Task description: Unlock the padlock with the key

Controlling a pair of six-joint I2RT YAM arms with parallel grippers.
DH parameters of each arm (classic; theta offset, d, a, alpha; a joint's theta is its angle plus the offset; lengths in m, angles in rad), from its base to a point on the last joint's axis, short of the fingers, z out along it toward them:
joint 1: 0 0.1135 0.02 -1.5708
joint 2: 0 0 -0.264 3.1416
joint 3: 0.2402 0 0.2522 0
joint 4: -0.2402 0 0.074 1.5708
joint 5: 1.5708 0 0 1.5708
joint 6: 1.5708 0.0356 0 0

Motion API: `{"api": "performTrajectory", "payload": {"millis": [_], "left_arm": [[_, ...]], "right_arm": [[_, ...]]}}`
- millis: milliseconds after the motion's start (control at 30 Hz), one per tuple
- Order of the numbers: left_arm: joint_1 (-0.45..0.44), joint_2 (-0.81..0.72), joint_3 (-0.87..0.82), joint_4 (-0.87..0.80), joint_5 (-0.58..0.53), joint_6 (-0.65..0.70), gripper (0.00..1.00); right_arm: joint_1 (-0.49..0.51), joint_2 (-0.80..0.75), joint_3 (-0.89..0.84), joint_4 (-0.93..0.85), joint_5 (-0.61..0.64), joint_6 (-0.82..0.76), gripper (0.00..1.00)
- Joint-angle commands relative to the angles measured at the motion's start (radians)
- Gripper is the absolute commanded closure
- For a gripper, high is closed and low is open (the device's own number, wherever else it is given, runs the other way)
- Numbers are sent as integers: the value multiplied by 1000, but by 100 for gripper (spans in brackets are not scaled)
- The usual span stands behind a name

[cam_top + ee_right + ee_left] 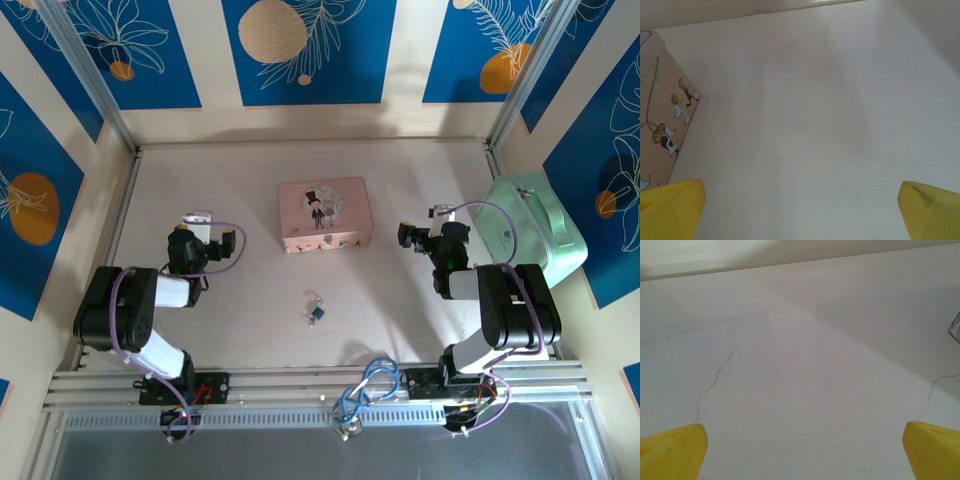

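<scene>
**Q:** Gripper state?

**A:** Left gripper (198, 218): jaws wide apart, nothing held. Right gripper (440, 214): the same. Both hang over bare table (230, 320) and face 12 o'clock, toward the far wall.

**Q:** Where is the padlock?

**A:** In the top view the padlock (316, 313) lies flat on the table, near the front edge and midway between the arms. It is at about 4 o'clock from the left gripper and about 8 o'clock from the right. It sits behind both sets of fingertips, well apart from each.

**Q:** Which arm is nearer?

**A:** Neither, clearly; the gaps look about equal.

**Q:** Long axis?

**A:** Roughly 12 to 6 o'clock, with the teal body at the 6 end and a silvery piece at the 12 end. That piece may be shackle or key — too small to tell.

**Q:** What does the next move require?

**A:** In my judgement, either arm must draw back toward its base and swing inward before descending.

**Q:** Surface and room?

**A:** The table is pale, flat and hairline-cracked. A pink box (325, 213) stands at 12 o'clock from the padlock, between the grippers — its corner shows at 9 o'clock in the right wrist view. A green bag (530, 235) lies at 3 o'clock, beside the right arm. The space around the padlock is open.
</scene>
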Motion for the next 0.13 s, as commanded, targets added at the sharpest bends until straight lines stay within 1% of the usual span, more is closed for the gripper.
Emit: {"api": "performTrajectory", "payload": {"millis": [0, 100], "left_arm": [[1, 3, 11, 11, 26, 13, 0], [1, 1, 11, 11, 26, 12, 0]], "right_arm": [[-22, 1, 43, -17, -103, -21, 1], [-8, -2, 28, 11, -77, -32, 1]]}}
